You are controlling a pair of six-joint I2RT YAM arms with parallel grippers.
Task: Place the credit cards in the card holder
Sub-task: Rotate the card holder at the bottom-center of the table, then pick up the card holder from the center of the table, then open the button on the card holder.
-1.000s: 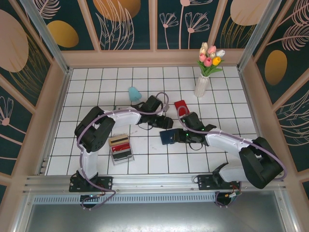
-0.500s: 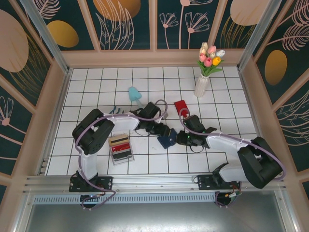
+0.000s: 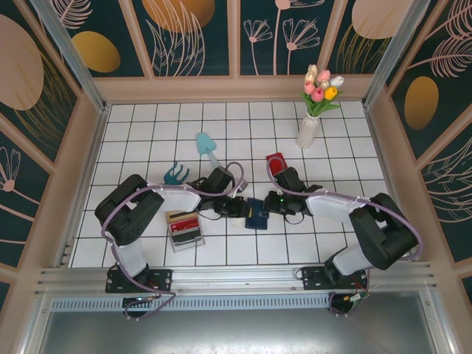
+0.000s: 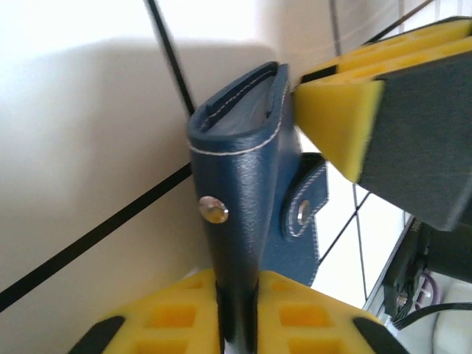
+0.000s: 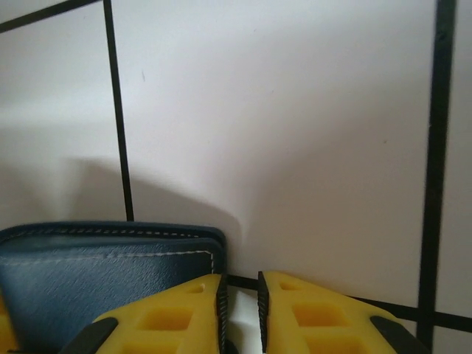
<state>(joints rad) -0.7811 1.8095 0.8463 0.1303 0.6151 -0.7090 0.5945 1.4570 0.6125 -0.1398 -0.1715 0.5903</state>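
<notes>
The top view looks steeply down from above and behind the arm bases onto the whole tiled desk (image 3: pixel 147 118), far enough back to take in its walls. The left wrist view sits very close and low, looking along its own fingers (image 4: pixel 169 324) at the card holder (image 4: pixel 236 169). The right wrist view, equally close, faces the tiles past its fingers (image 5: pixel 317 317). All three share the holder.

the table (image 3: pixel 133 133) is white with black lines making squares. a white vase (image 3: pixel 307 131) stands at the back right. a light blue shovel (image 3: pixel 206 144), a small blue rake (image 3: pixel 175 175) and a red toy (image 3: pixel 276 160) lie nearer the middle. the blue card holder (image 3: pixel 257 215) is in the middle. a clear rack (image 3: pixel 187 240) with credit cards (image 3: pixel 184 223) sits front left.
</notes>
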